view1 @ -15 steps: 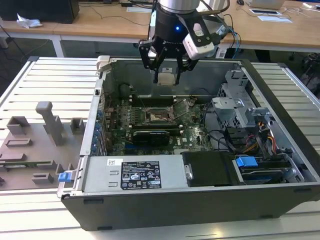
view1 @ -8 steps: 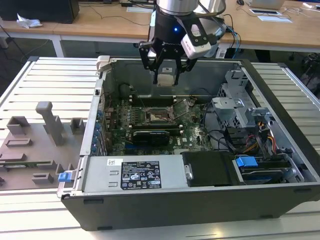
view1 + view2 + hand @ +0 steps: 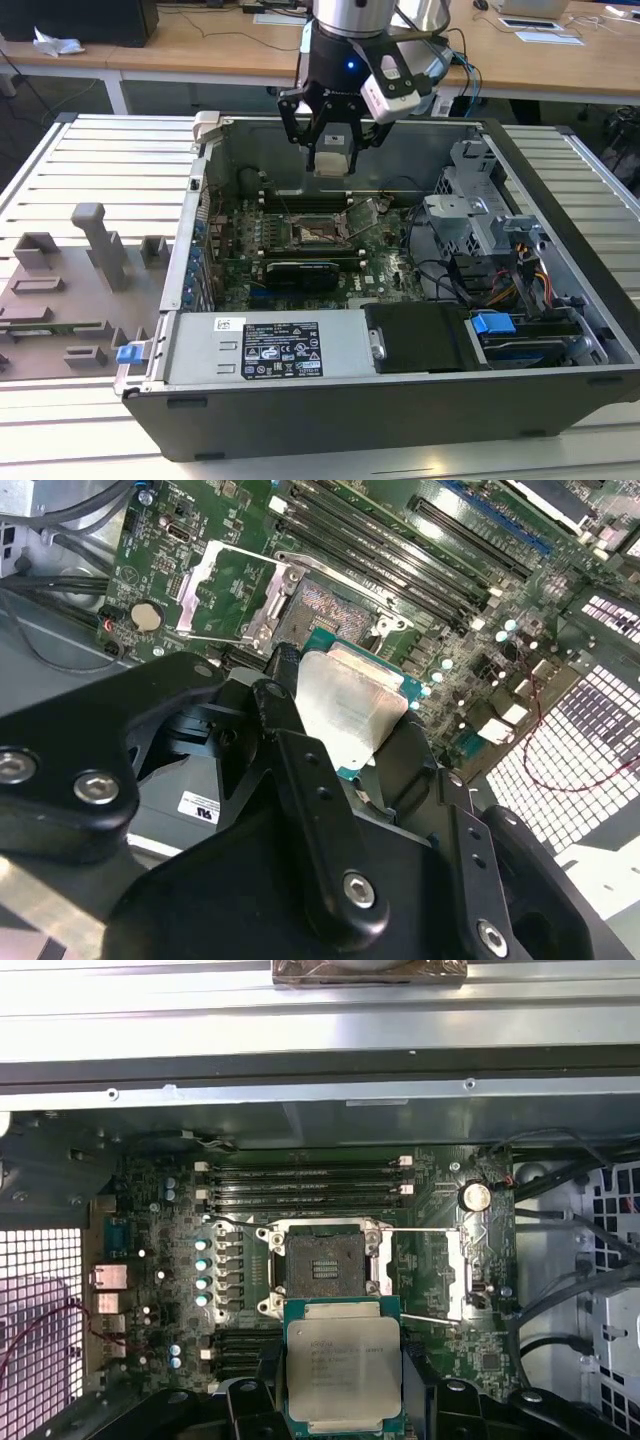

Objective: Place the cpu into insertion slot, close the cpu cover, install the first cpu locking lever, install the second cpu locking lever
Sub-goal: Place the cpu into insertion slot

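Step one: my gripper is clamped on cpu, above open insertion slot. Needs squaring up, gentle drop.

Ribbed grey aluminium-slat surface takes the foreground in the exterior view, with a grey moulded fixture plate lying on it at the exterior view's left. Behind it stand light wooden desks on white frames, carrying a black box, a crumpled white paper and flat white sheets. Dark floor under the desks; lighting even, no hard shadows.
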Robot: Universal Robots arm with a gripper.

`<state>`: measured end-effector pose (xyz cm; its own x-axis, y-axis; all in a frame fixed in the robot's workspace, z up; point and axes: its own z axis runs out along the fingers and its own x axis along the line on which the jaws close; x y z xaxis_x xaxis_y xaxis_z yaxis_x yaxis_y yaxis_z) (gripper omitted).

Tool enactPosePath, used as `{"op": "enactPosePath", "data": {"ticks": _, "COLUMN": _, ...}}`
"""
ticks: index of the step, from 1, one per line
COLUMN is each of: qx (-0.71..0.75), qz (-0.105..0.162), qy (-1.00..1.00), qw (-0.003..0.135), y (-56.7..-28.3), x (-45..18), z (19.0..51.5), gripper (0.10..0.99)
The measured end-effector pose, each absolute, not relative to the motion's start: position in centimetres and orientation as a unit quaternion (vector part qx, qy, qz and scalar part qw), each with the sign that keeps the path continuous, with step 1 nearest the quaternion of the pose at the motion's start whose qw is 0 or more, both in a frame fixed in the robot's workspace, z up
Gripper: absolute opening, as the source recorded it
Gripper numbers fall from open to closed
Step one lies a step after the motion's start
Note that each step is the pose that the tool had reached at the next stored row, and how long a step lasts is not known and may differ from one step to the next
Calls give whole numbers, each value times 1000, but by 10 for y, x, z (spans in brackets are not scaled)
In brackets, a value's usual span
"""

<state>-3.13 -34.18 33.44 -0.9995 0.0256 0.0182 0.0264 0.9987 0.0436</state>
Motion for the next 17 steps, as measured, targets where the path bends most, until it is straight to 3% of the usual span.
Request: {"op": "enactPosePath", "data": {"ticks": 17, "qx": -13, "qz": -22, "qy": -1000, "qw": 9, "y": -342, "x": -31, "z": 319, "gripper": 545}}
